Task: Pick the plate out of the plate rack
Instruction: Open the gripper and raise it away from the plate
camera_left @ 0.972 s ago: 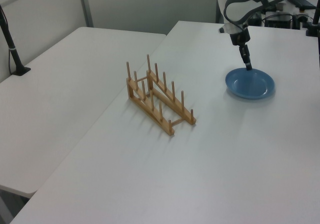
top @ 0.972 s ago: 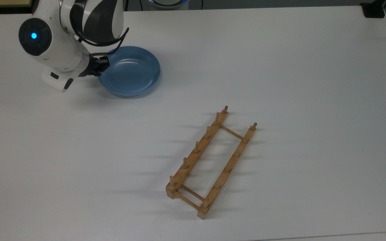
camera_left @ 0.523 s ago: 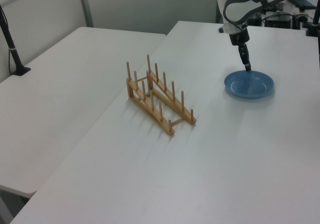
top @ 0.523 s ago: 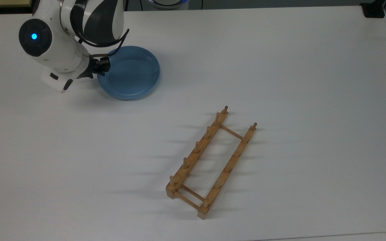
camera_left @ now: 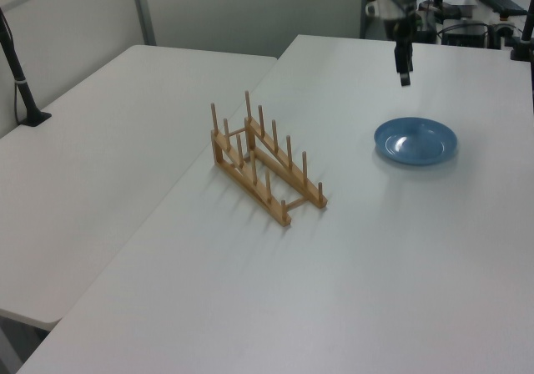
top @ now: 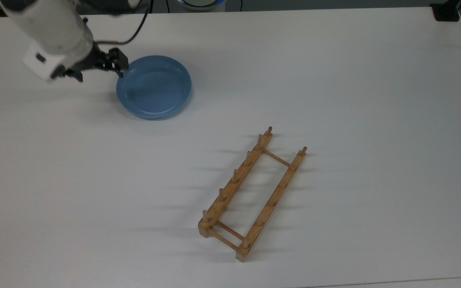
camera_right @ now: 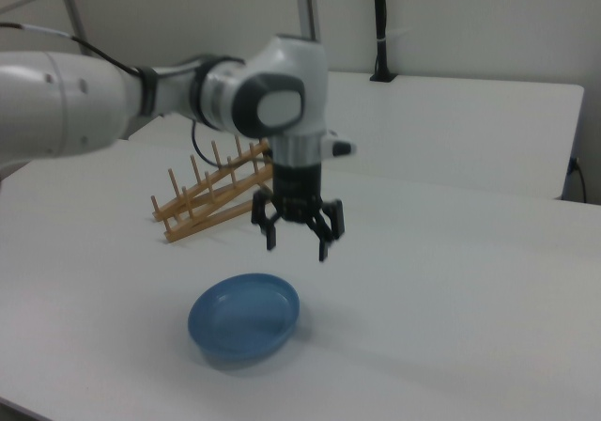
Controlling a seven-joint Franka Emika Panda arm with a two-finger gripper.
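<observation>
In the top view, the arm enters from the top view's upper left corner, its white wrist angled down toward the table. The gripper sits at the end of that wrist, just beside the left edge of the plate, and hangs above the table rather than on it. In the right view the gripper is raised clear over the plate, with its two dark fingers spread apart and nothing between them. In the left view the gripper hangs in the air beyond the plate's far edge, well above the rim.

The plate is light blue, round and shallow, and it lies flat on the white table with its open side up. In the left view the plate rests on the far right part of the table, well apart from the rack.

Farther to the top view's right and nearer the bottom edge stands the plate rack, a light-brown wooden frame set on a diagonal. Its two rails run side by side, joined by thin crossbars, and each carries a row of upright pegs. No plate sits between the pegs. In the left view the plate rack stands near the middle of the table; in the right view the plate rack appears behind the arm, on the right view's left.
</observation>
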